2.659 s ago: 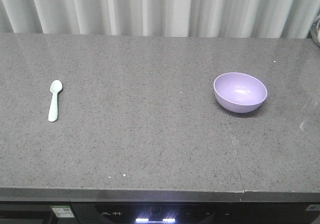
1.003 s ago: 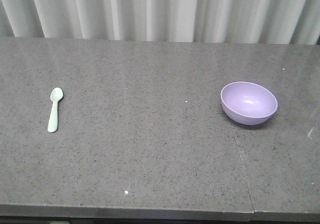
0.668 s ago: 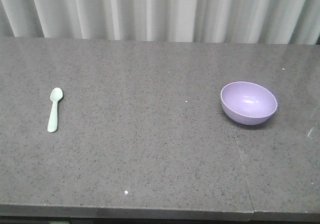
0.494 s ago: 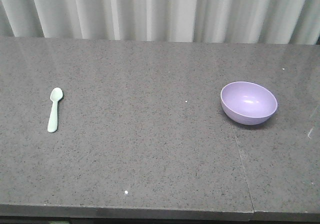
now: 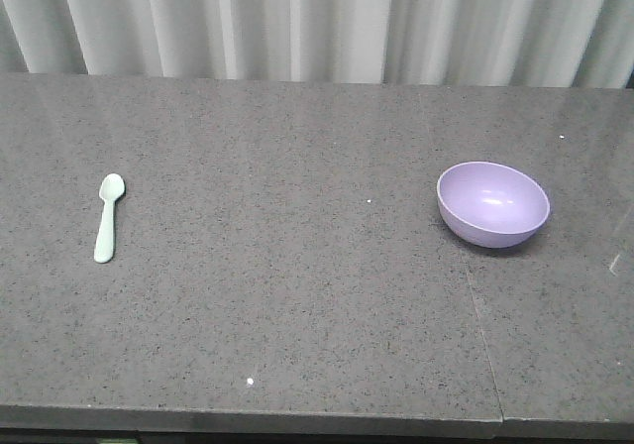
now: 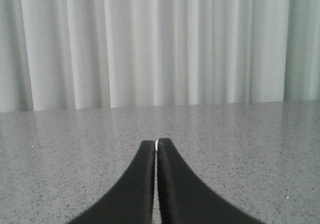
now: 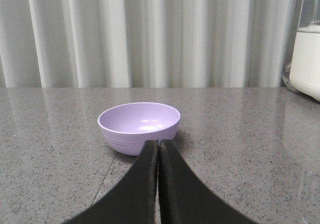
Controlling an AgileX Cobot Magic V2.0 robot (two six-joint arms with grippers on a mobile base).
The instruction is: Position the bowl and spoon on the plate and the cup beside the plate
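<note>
While left tool [image 6: 156, 144] and right tool [image 7: 158, 143] sit closed, glossy round bowl [image 5: 493, 204], flat-handled spoon [image 5: 107, 217]; speckled counter [image 5: 297, 295]

Glossy smooth plastic-looking bowl [image 5: 493, 204], matt pale spoon [image 5: 107, 217], polished speckled stone countertop [image 5: 287, 295], soft pleated cloth curtain [image 5: 317, 23].

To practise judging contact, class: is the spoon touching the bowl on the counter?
Apart. The front view shows the spoon lying at the left and the bowl at the right, with a wide stretch of counter between them.
</note>
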